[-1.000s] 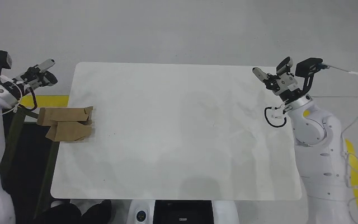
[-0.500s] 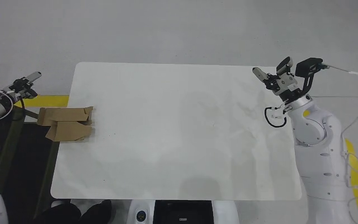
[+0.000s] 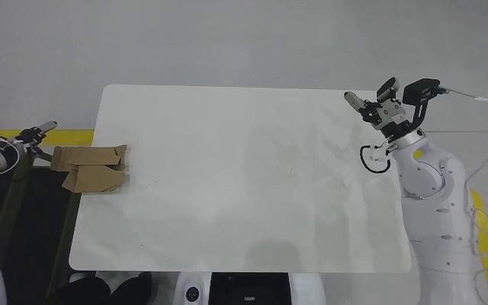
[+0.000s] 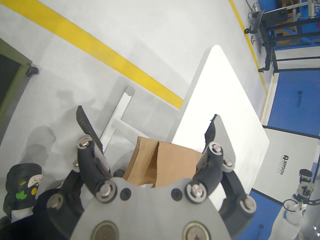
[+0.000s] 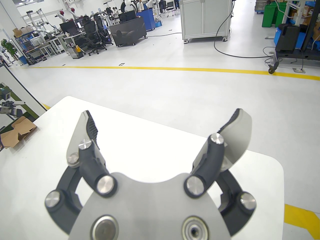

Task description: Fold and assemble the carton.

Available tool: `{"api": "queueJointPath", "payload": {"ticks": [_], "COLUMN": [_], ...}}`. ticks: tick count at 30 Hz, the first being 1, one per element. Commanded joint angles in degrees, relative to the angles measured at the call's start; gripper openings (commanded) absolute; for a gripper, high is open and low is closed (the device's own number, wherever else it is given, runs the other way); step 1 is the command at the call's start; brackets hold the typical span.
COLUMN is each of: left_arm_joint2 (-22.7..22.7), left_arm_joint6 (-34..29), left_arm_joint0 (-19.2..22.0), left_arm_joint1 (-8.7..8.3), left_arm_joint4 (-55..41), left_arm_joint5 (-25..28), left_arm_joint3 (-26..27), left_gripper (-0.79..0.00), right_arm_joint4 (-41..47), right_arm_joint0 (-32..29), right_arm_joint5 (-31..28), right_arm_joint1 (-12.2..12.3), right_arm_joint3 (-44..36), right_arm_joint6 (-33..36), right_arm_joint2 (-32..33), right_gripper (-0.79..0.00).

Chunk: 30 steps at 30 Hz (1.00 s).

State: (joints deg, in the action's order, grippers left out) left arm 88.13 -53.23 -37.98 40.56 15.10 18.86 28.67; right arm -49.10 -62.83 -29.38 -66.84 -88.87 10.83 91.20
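Carton [image 3: 91, 169], flattened creased brown cardboard, overhangs the smooth white worktop [image 3: 252, 175]; left end effector [image 4: 147, 116] and right end effector [image 5: 162, 116] gape empty.

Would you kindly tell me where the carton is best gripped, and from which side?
Probably its overhanging end: the carton lies flat, partly past the table's left edge, so a finger could pass under. Come from off that edge, where the open left gripper faces it.
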Motion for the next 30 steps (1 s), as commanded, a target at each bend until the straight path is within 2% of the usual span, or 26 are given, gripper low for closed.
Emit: {"api": "queueJointPath", "payload": {"ticks": [1,7,20,21,22,23,24,25,26,27,30], "left_arm_joint2": [-0.10,0.33,0.13,0.15,0.25,0.32,0.36,0.37,0.41,0.48,0.79], "left_arm_joint6": [-2.05,-6.78,-12.28,-12.70,-13.22,-13.45,-13.44,-13.36,-13.39,-13.42,-13.80], "left_arm_joint0": [-0.04,-0.94,-3.89,-4.12,-4.34,-4.53,-4.73,-4.92,-5.10,-5.26,-5.64], "left_arm_joint1": [-0.07,-0.34,-0.05,-0.04,-0.04,-0.08,-0.15,-0.20,-0.25,-0.29,-0.46], "left_arm_joint4": [-0.52,-3.20,-9.05,-9.55,-10.23,-10.55,-10.63,-10.64,-10.84,-11.09,-12.01], "left_arm_joint5": [0.23,1.00,1.22,1.26,1.15,1.11,1.08,1.05,0.97,0.93,0.89], "left_arm_joint3": [-0.98,-2.80,-0.71,-0.53,-0.47,-0.31,-0.12,0.09,0.26,0.45,1.01], "left_gripper": [0.000,0.000,0.000,-0.074,-0.262,-0.416,-0.465,-0.551,-0.748,-0.785,-0.785], "right_arm_joint4": [0.00,0.00,0.00,0.00,0.00,0.00,0.00,0.00,0.00,0.00,0.00], "right_arm_joint0": [0.00,0.00,0.00,0.00,0.00,0.00,0.00,0.00,0.00,0.00,0.00], "right_arm_joint5": [0.00,0.00,0.00,0.00,0.00,0.00,0.00,0.00,0.00,0.00,0.00], "right_arm_joint1": [0.00,0.00,0.00,0.00,0.00,0.00,0.00,0.00,0.00,0.00,0.00], "right_arm_joint3": [0.00,0.00,0.00,0.00,0.00,0.00,0.00,0.00,0.00,0.00,0.00], "right_arm_joint6": [0.00,0.00,0.00,0.00,0.00,0.00,0.00,0.00,0.00,0.00,0.00], "right_arm_joint2": [0.00,0.00,0.00,0.00,0.00,0.00,0.00,0.00,0.00,0.00,0.00], "right_gripper": [0.000,0.000,0.000,0.000,0.000,0.000,0.000,0.000,0.000,0.000,0.000]}}
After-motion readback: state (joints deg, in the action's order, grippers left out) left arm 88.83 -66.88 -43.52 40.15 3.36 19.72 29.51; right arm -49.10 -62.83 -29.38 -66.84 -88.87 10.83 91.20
